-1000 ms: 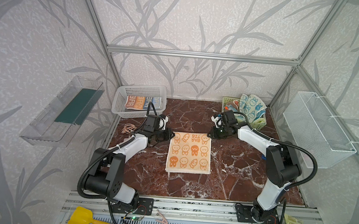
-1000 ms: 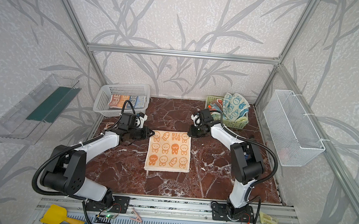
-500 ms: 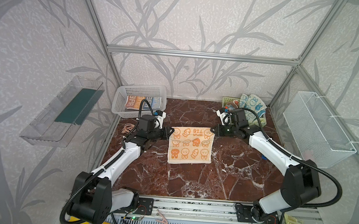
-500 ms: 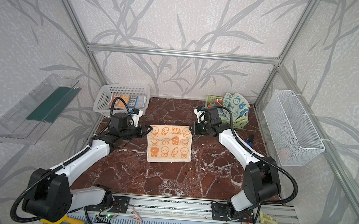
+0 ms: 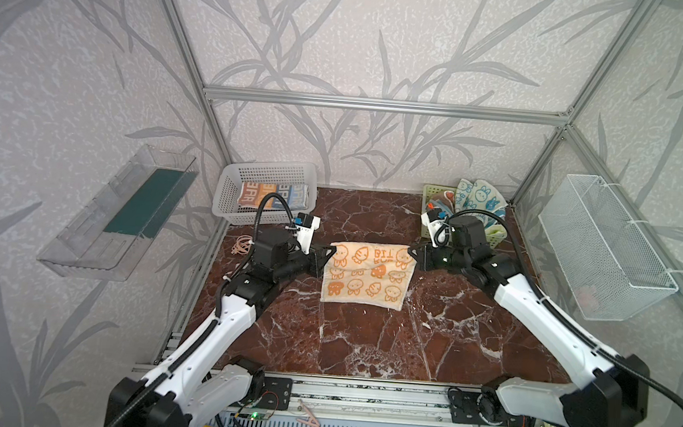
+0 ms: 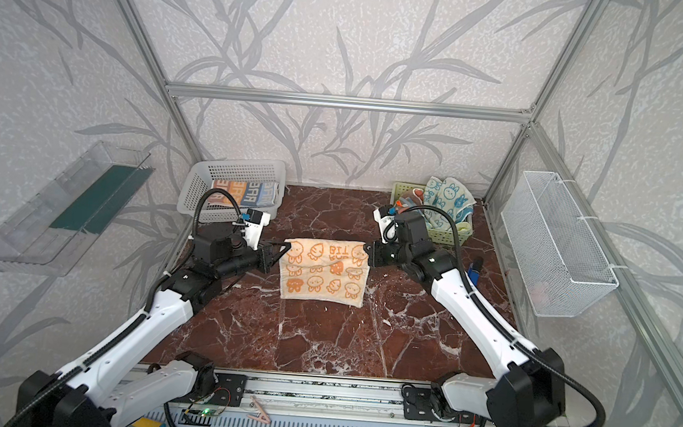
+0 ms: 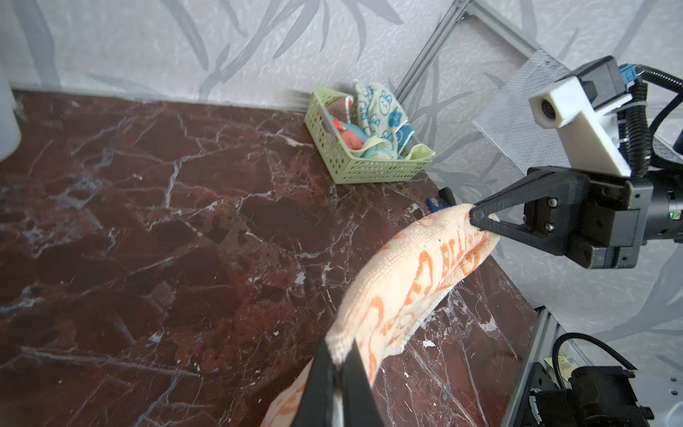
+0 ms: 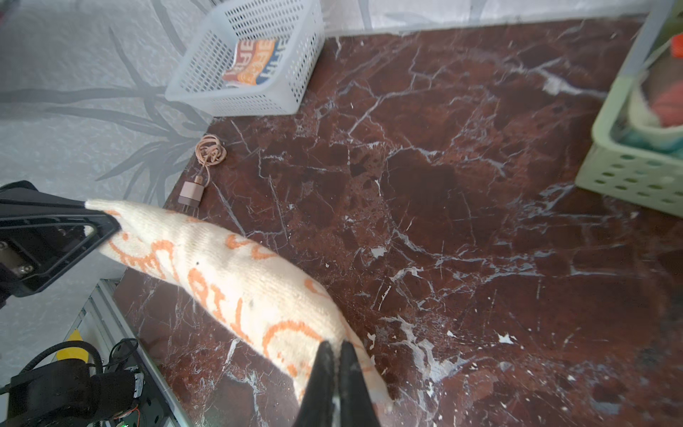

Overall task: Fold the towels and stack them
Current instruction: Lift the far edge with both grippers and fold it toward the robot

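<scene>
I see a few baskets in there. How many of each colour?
White: 2 (white plastic basket, white wire basket)
Green: 1 (green basket)
Total: 3

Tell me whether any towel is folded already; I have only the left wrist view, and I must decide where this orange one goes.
Observer: Yes. A folded lettered towel, orange and blue, lies in the white basket at the rear left corner of the table.
Operator: Anything loose near it?
Observer: A coiled charger cable lies on the table just in front of that basket.
Operator: How does my towel look from above?
Observer: In both top views the bunny towel shows as a full rectangle, stretched between the left gripper and the right gripper at its rear corners.
</scene>
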Motion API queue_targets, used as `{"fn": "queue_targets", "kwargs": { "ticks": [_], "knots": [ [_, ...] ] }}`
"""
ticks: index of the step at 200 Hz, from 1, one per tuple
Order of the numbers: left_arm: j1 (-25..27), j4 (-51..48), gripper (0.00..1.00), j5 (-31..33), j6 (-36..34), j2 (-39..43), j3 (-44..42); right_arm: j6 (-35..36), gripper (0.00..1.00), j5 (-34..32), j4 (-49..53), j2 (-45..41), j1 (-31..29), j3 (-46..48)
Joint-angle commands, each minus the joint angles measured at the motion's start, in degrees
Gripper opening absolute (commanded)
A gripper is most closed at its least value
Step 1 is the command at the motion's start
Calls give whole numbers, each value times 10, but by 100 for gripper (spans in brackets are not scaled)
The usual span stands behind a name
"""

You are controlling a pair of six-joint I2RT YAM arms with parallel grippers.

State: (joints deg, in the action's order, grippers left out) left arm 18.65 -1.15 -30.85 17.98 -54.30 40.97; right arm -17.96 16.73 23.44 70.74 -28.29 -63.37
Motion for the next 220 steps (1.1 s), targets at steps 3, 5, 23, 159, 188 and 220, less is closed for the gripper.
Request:
{"fn": "queue_targets", "kwargs": {
  "ticks": [3, 5, 23, 159, 188, 220],
  "knots": [
    [37, -23, 0, 34, -43, 68, -7, 5, 0, -64, 86, -84, -29, -11],
    [39, -24, 0, 36, -42, 73, -7, 4, 0, -68, 91, -91, -32, -11],
    [55, -43, 0, 50, -29, 114, -11, -10, 0, -90, 126, -144, -49, -6],
    [-47, 275, 0, 22, 81, -223, -58, 60, 0, -2, -187, 188, 63, 34],
    [-70, 348, 0, 8, 77, -300, -36, 93, 0, 15, -149, 292, 72, -51],
    [-76, 352, 0, 9, 80, -309, -45, 95, 0, 23, -171, 279, 72, -25]
  ]
}}
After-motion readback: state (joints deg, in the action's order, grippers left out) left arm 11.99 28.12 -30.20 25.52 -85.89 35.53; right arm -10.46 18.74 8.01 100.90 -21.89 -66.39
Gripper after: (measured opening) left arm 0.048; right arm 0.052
